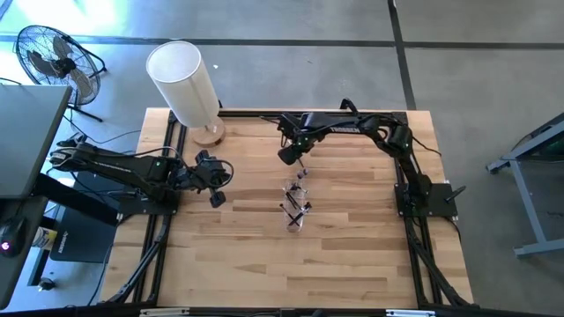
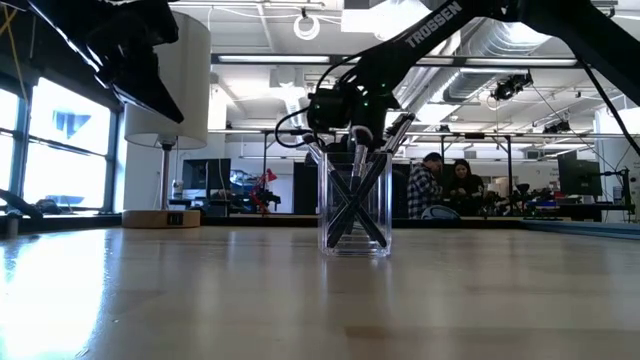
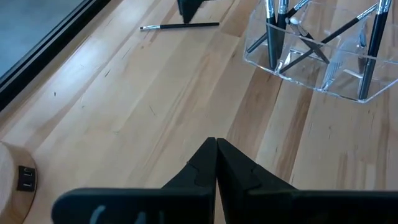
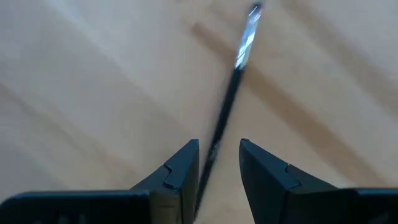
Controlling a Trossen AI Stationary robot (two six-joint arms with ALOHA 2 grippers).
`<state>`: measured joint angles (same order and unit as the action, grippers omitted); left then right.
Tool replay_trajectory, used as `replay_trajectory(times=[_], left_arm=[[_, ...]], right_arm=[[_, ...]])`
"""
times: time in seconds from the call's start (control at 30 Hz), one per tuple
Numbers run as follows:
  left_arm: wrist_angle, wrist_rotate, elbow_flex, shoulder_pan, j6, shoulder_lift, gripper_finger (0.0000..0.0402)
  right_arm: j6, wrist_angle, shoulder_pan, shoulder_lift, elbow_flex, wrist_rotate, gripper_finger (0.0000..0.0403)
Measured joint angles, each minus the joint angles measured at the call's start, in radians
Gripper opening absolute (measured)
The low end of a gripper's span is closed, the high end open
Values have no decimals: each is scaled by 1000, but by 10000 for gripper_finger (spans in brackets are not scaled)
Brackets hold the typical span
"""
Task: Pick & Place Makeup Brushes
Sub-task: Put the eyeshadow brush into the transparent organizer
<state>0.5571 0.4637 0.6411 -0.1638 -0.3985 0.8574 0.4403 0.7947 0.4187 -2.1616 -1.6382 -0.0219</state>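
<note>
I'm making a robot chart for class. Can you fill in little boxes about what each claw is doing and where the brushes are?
Left gripper: shut, empty, waiting at the table's left.
Right gripper: open, fingers either side of a brush lying on the table.
Clear cup: mid-table, upright.
Brushes in the cup: several, leaning crossed.
Lamp: back left corner.

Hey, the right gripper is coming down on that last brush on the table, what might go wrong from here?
1. The right gripper is open astride the loose makeup brush; the thin handle could slip or roll as it closes.
2. The clear cup already holds crossed brushes, which could block insertion or tip the cup.
</note>
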Motion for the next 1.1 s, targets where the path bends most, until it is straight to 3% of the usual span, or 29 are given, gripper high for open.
replay_trajectory(times=[0.07,0.37,0.53,0.8,0.97,1.1], left_arm=[[0,0,0,0,-3,0,1],[-1,-6,0,0,-26,0,1],[-2,-25,0,0,-31,0,1],[-4,-31,0,0,-51,0,1],[-14,-69,0,0,-54,0,1],[-13,-95,0,0,-77,0,1]], right_arm=[[4,17,-1,0,0,-45,108],[9,16,-15,-55,-5,-44,108],[34,41,-29,-75,-6,46,105],[-38,127,-6,-78,-6,66,11],[-55,175,21,-77,3,24,9],[-15,96,26,-17,128,-6,6]])
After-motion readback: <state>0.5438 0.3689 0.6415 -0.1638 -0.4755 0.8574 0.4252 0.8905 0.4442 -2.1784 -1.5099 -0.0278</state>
